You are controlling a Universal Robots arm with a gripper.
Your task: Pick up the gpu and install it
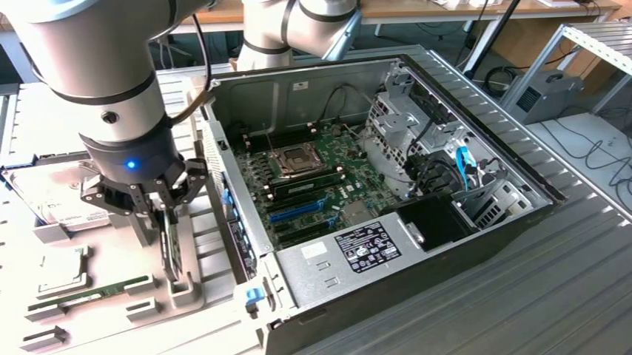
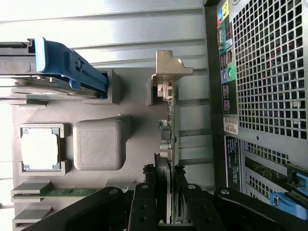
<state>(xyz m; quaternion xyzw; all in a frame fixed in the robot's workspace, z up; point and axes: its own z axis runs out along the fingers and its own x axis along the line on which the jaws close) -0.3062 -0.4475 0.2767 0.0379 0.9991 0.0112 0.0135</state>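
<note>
GPU [image 2: 168,126] stands on edge in a grey holder tray [image 2: 98,144], directly beneath the gripper [image 2: 166,179], whose fingers are closed on the card. The pick-up appears to be in hand. The grasp calls for a square, even pinch. The open computer case [image 1: 296,89] lies just beside.

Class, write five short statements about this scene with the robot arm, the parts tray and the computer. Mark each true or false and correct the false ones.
1. The gpu stands on edge in the gray tray, outside the computer case. True.
2. The gripper hangs over the motherboard. False: it is down at the gpu on the tray.
3. The memory stick lies in the tray. True.
4. The case's side is closed. False: it is open and the motherboard shows.
5. The hard drive sits inside the case. False: it is on the tray.
</note>
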